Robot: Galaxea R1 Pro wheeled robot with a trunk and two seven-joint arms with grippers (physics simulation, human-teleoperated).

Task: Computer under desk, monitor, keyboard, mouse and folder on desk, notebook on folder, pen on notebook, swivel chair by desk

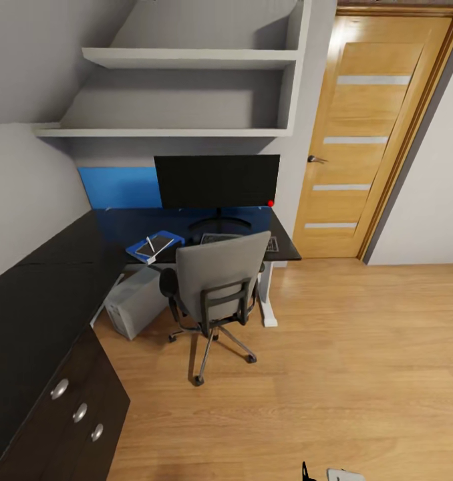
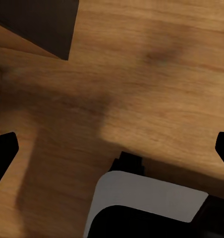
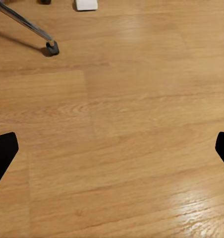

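Note:
The monitor (image 1: pixel 216 180) stands at the back of the black L-shaped desk (image 1: pixel 46 294). Left of it on the desk lies the blue folder (image 1: pixel 165 238), with the dark notebook (image 1: pixel 148 249) and the white pen (image 1: pixel 150 244) on top. The keyboard (image 1: pixel 216 238) lies in front of the monitor, mostly hidden by the swivel chair (image 1: pixel 220 277), which is pushed up to the desk. The grey computer (image 1: pixel 136 302) sits on the floor under the desk. The mouse is hidden. My left gripper (image 2: pixel 112 148) and right gripper (image 3: pixel 112 148) hang open over the wooden floor, both holding nothing.
A wooden door (image 1: pixel 363 133) is shut at the right of the desk. Grey shelves (image 1: pixel 186 60) hang above the desk. The drawer unit with silver knobs (image 1: pixel 79 412) is close on my left. A chair castor (image 3: pixel 52 48) and a white desk foot (image 3: pixel 86 4) show in the right wrist view.

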